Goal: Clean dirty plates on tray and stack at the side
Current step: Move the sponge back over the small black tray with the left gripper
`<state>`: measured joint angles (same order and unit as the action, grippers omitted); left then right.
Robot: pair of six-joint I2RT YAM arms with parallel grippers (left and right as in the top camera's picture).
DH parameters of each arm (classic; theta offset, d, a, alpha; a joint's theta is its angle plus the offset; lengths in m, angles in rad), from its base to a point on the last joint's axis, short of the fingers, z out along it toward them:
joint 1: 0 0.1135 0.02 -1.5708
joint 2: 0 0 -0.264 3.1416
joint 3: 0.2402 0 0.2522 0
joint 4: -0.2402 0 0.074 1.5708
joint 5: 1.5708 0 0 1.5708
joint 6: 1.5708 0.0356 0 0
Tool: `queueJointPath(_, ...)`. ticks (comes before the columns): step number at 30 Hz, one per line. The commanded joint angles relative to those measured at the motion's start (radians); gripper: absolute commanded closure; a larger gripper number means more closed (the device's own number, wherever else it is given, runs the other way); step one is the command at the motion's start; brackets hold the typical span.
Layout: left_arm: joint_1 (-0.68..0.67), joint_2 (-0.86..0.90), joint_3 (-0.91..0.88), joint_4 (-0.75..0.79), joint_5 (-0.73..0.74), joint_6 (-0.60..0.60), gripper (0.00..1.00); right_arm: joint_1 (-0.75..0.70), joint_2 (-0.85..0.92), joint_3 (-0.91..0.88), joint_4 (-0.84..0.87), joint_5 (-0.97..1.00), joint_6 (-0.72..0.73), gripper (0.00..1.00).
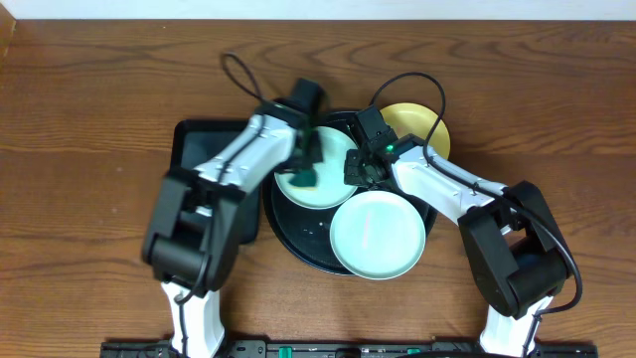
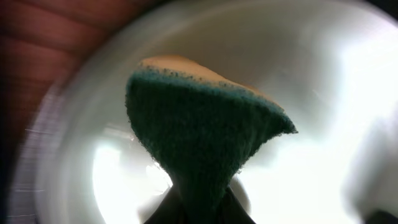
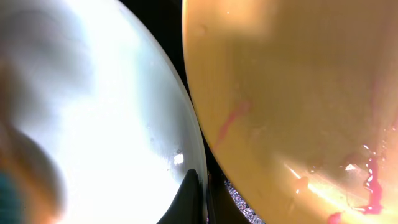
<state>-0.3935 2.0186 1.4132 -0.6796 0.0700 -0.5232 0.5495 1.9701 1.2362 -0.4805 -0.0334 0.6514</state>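
Observation:
The round black tray [image 1: 298,239] holds three plates. A mint-blue plate [image 1: 328,189] lies at its upper left; it also fills the left wrist view [image 2: 323,93] and the left of the right wrist view [image 3: 106,106]. My left gripper [image 1: 306,164] is shut on a green sponge [image 2: 199,130] pressed on this plate. My right gripper [image 1: 356,167] is shut on this plate's right rim [image 3: 198,186]. A second mint-blue plate [image 1: 378,235] lies at the front right. The yellow plate [image 1: 422,124] at the back right carries red smears [image 3: 370,180].
A smaller black rectangular tray [image 1: 194,144] lies left of the round tray, under my left arm. Brown wooden table [image 1: 79,149] extends on both sides. Both arms cross over the round tray's back half.

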Motion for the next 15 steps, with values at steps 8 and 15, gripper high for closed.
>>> queueJointPath(8,0.151,-0.289,0.0,-0.141,-0.06,0.079,0.92,0.014,0.027,0.003,-0.009,-0.002,-0.002,0.99)
queueJointPath(15,0.25,-0.414,0.0,-0.268,-0.059,0.091,0.92,0.014,0.003,0.01,-0.013,-0.032,-0.053,0.99)
